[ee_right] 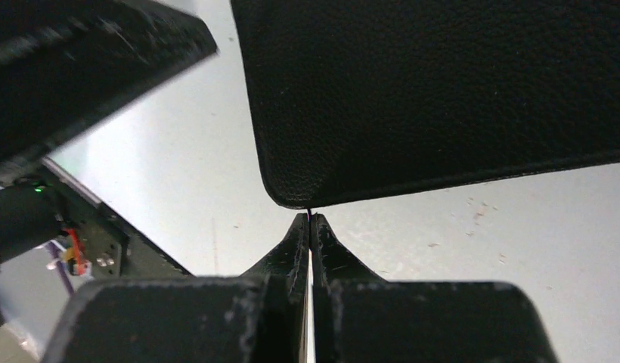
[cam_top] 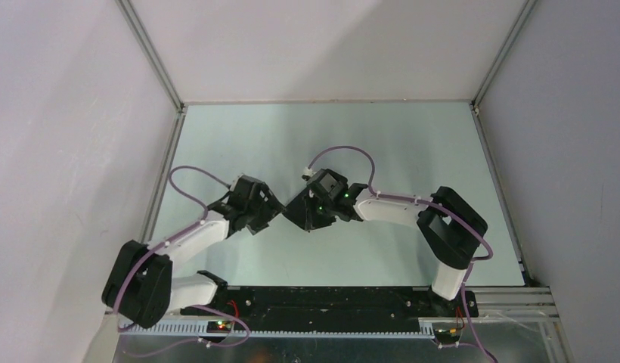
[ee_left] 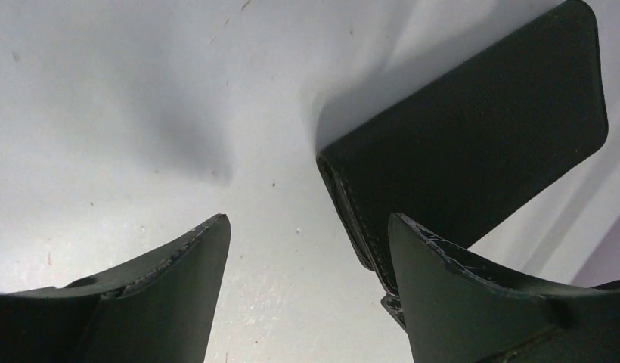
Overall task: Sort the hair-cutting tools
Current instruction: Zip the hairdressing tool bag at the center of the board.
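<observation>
None of the hair-cutting tools show in any view. A flat black pouch shows against the pale table. My left gripper stands open at its near end, with bare table between the fingers, and the right finger overlaps the pouch's stitched edge. The same pouch fills the top of the right wrist view. There my right gripper is shut, its tips at the pouch's rounded corner; I cannot tell whether they pinch it. From above, both grippers meet at mid-table.
The table is a pale green sheet walled by white panels on three sides. A black rail carrying the arm bases runs along the near edge. The left arm's body crosses the top left of the right wrist view.
</observation>
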Action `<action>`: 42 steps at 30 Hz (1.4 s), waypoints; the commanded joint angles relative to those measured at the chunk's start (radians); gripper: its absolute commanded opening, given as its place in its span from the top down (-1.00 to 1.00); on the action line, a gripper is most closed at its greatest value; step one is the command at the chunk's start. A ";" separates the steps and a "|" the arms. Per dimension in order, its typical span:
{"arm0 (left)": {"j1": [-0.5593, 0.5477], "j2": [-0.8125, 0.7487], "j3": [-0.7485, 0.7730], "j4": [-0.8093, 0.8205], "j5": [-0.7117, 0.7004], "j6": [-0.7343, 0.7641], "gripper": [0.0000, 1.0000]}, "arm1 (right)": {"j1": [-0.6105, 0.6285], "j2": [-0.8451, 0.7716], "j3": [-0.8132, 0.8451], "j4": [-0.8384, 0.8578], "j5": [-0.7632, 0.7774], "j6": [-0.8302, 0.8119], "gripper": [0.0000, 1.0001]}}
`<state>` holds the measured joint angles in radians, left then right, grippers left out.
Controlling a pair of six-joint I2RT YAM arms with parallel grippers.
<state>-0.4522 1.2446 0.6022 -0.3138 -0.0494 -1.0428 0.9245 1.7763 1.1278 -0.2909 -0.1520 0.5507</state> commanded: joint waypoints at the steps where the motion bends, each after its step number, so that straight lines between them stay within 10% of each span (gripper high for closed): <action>1: -0.006 -0.051 -0.080 0.128 0.082 -0.108 -0.63 | 0.020 0.013 0.029 0.123 -0.036 0.088 1.00; 27: -0.074 0.176 -0.136 0.260 0.161 -0.205 0.69 | 0.027 0.034 0.034 0.004 0.057 0.055 1.00; 42: -0.074 0.261 -0.113 0.183 0.108 -0.178 0.85 | -0.143 -0.008 0.006 -0.188 0.152 0.001 1.00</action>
<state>-0.5251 1.4433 0.5205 0.0319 0.1818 -1.2785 0.8536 1.8214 1.1397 -0.3531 -0.1074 0.6018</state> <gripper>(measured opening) 0.191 0.009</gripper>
